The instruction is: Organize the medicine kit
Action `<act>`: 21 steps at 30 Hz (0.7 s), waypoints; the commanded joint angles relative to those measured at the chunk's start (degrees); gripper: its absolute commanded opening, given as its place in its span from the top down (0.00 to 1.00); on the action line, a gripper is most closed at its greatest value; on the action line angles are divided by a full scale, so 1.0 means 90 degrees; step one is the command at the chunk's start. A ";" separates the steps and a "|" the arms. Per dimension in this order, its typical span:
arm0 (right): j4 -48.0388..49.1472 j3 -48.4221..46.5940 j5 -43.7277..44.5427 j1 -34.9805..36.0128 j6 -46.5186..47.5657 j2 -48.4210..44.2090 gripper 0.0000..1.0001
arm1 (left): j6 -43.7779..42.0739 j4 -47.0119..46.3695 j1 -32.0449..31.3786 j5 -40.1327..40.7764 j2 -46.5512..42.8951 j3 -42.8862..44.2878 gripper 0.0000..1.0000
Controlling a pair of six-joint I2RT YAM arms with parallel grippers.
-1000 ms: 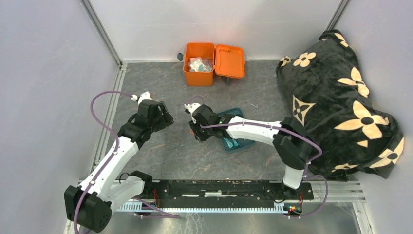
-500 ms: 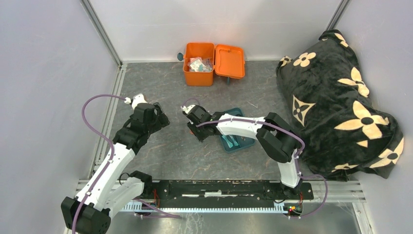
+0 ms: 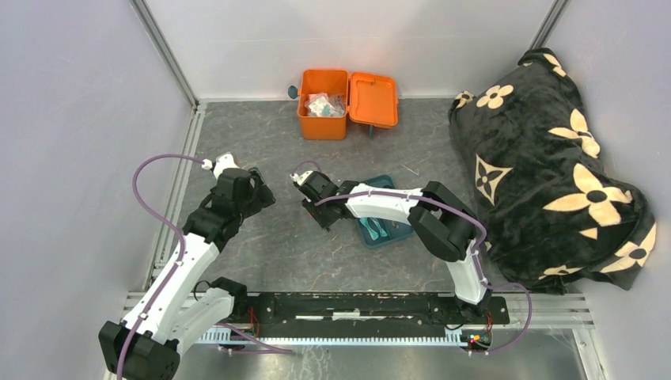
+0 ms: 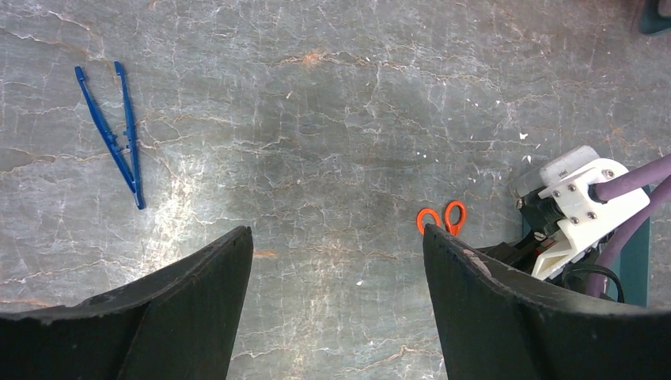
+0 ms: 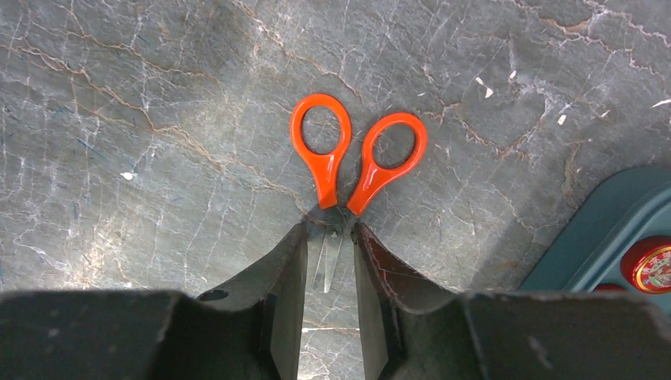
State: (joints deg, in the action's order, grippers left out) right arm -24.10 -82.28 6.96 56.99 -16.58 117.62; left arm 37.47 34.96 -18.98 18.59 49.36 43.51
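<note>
The orange medicine kit [image 3: 323, 120] stands open at the back of the table, its lid [image 3: 373, 100] laid to the right and small packets inside. Orange-handled scissors [image 5: 326, 178] lie flat on the grey table, also seen in the left wrist view [image 4: 443, 224]. My right gripper [image 5: 329, 227] is low over them, its jaws a narrow gap apart on either side of the steel blades, which lie loose between them. My left gripper [image 4: 336, 231] is wide open and empty above bare table, left of the scissors. Blue tweezers [image 4: 119, 142] lie further left.
A flat teal compartment tray [image 3: 389, 231] lies under the right forearm; its corner and a red-capped tin [image 5: 653, 265] show in the right wrist view. A black flowered blanket [image 3: 546, 158] fills the right side. Walls close in at the back and left.
My right gripper has moved down toward the table, its elbow folding in. My left gripper has drawn back slightly to the left.
</note>
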 commanded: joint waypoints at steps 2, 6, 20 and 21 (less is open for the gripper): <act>-0.0346 -0.0166 0.0308 0.0010 0.0078 0.0220 0.67 | 0.0182 0.0004 0.0020 0.0161 -0.0038 0.0007 0.15; -0.0435 -0.0145 0.0346 0.0022 0.0074 0.0297 0.69 | 0.0211 0.0005 0.0021 0.0145 -0.0035 -0.0009 0.15; -0.0494 0.0083 0.0682 0.0152 0.0106 0.0509 0.74 | 0.0309 0.0030 0.0027 0.0190 -0.0094 -0.0057 0.16; -0.0478 0.0120 0.0689 0.0150 0.0084 0.0497 0.75 | 0.0309 0.0036 0.0023 0.0190 -0.0100 -0.0058 0.16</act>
State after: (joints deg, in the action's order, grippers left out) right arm -24.97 -83.44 10.07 58.30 -16.19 118.63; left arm 38.33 35.42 -18.98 18.63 49.34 43.09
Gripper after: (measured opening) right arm 0.269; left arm 0.847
